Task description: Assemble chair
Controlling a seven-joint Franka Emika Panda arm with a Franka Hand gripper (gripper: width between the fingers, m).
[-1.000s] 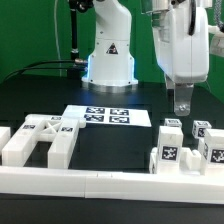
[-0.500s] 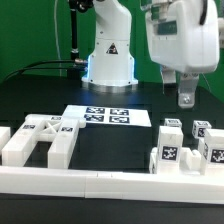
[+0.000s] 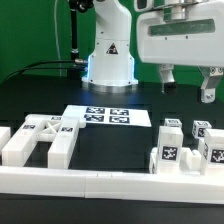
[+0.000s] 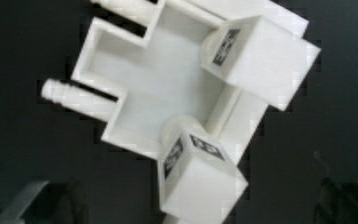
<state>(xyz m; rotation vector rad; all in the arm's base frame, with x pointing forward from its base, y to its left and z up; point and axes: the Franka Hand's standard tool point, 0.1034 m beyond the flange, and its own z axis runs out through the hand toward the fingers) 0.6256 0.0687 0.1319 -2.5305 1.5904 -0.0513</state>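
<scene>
Quick look at where the chair build is at. The gripper [image 3: 188, 85] hangs well above the table [image 3: 30, 95] with its jaws spread most of the way and nothing between them, so it's empty-handed.

Almost straight below it, a touch nearer the camera, is a bunch of tagged blocks [image 3: 185, 145] standing close together. Well off to its side, toward the exterior view's left, lies the big notched block [image 3: 40, 140]. The marker board [image 3: 105, 116] lies flat between the two groups and farther back, and a long white bar [image 3: 100, 182] runs along the front edge beyond the parts.

The wrist view looks down on what's under the gripper: a flat frame piece [image 4: 131, 70] with a stubby peg [image 4: 66, 95] sticking out, and two tagged square blocks, tight against it or resting on it. I can't tell which.

Handling-wise, my guess is these are rigid, fairly light plastic with smooth, slick faces, so nothing fragile, but they'd likely twist in a sloppy pinch. I'd grab across two flat parallel sides near the middle of a piece, not by a peg or a corner. The blocks below are packed close, so getting a finger down between neighbours looks like the fiddly bit.
</scene>
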